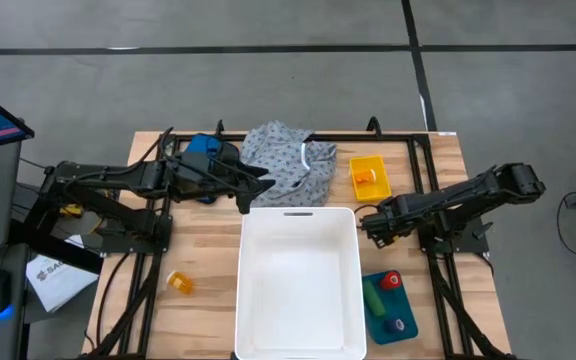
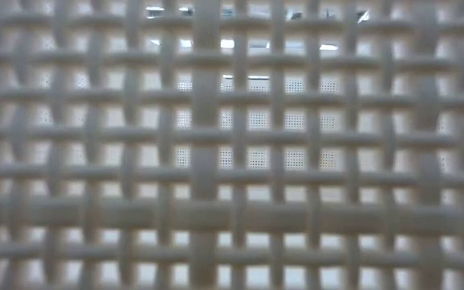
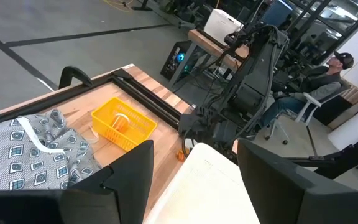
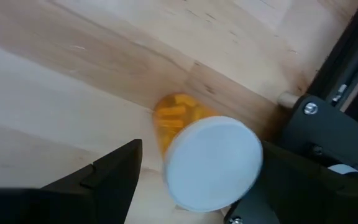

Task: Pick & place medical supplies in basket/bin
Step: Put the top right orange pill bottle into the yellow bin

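The grey-white dotted garment [image 1: 290,160] lies bunched at the table's far side, just beyond the white bin [image 1: 251,300]. My left gripper [image 1: 260,186] hovers open over the garment's near-left edge by the bin's far-left corner, with nothing between its fingers [image 3: 129,168]. My right gripper [image 1: 368,222] is open beside the bin's right wall. In the right wrist view an orange pill bottle [image 4: 178,115] with a white cap [image 4: 213,162] stands between its fingers, cap toward the camera. Another orange bottle [image 1: 180,283] lies on the wood left of the bin. My right gripper [image 4: 202,149] comes at the bottle from above. The white cap's rim [image 4: 257,155] lies right beside one finger [image 4: 278,186], and a gap shows at the other finger [image 4: 114,171]. Whether any finger touches the bottle, I cannot tell.
A small yellow basket [image 1: 356,165] holding an orange bottle sits right of the garment. A blue tray [image 1: 380,328] with red, green and purple cylinders lies right of the bin. The low view shows only the bin's white lattice wall [image 2: 232,161]. A person [image 3: 328,81] sits beyond the table.
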Available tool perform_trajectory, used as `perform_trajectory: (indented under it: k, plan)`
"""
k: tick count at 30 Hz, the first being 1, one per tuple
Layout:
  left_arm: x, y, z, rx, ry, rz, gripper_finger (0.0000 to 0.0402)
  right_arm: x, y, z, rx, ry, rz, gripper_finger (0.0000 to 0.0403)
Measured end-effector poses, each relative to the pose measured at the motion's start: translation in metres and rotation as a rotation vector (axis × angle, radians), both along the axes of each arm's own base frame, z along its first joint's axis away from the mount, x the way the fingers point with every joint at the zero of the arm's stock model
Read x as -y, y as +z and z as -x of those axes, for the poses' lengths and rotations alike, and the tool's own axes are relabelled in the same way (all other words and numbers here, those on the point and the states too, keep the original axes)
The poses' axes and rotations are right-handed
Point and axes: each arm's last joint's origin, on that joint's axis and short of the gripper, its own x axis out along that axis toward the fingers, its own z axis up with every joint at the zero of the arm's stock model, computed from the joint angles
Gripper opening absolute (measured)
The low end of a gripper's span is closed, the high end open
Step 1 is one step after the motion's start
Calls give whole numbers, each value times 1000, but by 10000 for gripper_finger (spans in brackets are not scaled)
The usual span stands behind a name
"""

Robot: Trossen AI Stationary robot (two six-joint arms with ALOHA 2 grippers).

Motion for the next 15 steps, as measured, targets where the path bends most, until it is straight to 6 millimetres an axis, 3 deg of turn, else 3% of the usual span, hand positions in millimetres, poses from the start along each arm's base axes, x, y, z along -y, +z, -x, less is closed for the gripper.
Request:
perform_trajectory:
  k: [15]
  plan:
    - [0, 0, 0, 0, 0, 0, 223, -1, -1, -4, 39, -13, -9, 299]
